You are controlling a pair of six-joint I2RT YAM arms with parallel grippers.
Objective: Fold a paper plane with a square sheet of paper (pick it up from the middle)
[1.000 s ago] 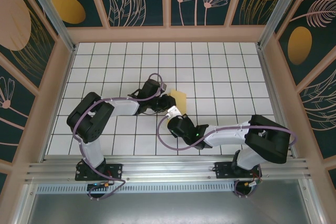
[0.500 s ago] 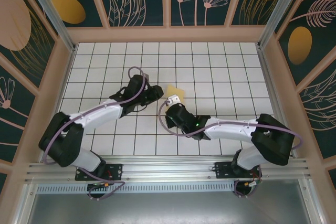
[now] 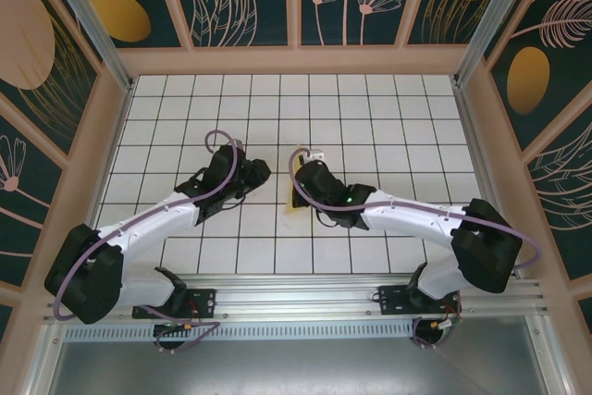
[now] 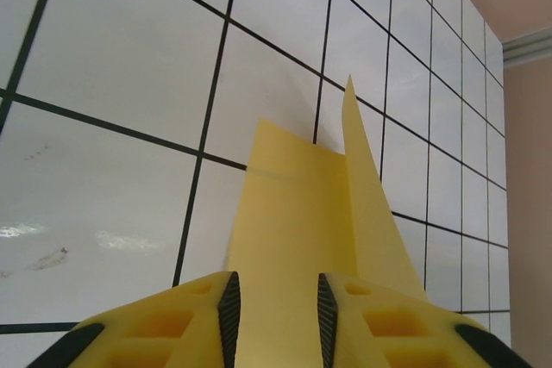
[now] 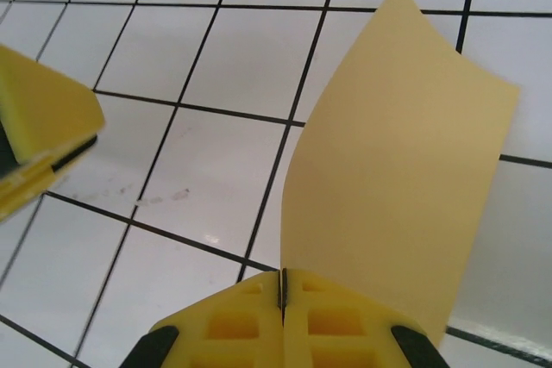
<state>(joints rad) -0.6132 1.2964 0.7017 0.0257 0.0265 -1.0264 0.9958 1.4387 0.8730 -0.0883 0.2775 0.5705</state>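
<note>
The square sheet of paper (image 5: 405, 170) is pale yellow and curls up off the tiles, one edge pinched in my right gripper (image 5: 282, 286), which is shut on it. From above, the right gripper (image 3: 297, 195) covers most of the paper (image 3: 293, 209) near the table's middle. In the left wrist view the paper (image 4: 293, 204) shows a raised flap on its right side. My left gripper (image 4: 276, 299) is open and faces the sheet, which shows through the gap between its jaws. It sits about a tile to the left, apart from the paper (image 3: 262, 173) (image 5: 39, 140).
The floor is a white tiled grid (image 3: 388, 127) with wooden side rails (image 3: 481, 154). Both arm bases stand at the near rail (image 3: 296, 298). Open tiles lie behind and to either side of the grippers.
The right gripper has carried the paper up and slightly farther away, and now covers most of it. The left gripper has pulled back to the left as its arm stretched out.
</note>
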